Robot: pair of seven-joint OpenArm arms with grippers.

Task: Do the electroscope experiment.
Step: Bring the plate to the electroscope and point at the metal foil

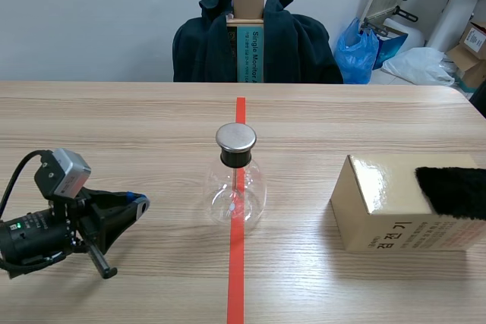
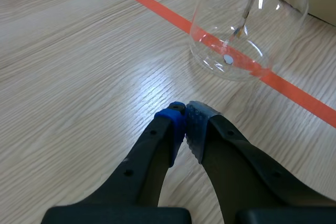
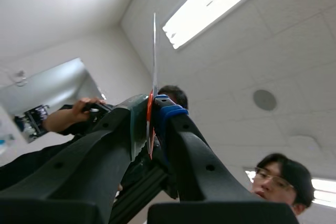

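Upward, thin clear strip [image 3: 154, 45], long axis toward ceiling [image 3: 247, 56], nipped in right pincer [image 3: 152, 104]; left pincer [image 2: 185, 111] pressed together.

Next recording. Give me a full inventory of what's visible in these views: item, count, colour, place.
flask: one, clear glass, black neck, silver cap; standing at the middle of the table.
box: one, tan cardboard; on the table, right of the flask.
fur pad: one, black; on top of the box.
thin sheet: one, pale, seen edge-on; clamped in the right gripper.
jacket: one, dark; hanging behind the table.
bag: one, blue; beyond the table's far right.
people: two; seen past the right gripper.
left gripper: one, black; shut on nothing, low over the table near the flask.
right gripper: one, black; shut on the thin sheet, pointing upward.
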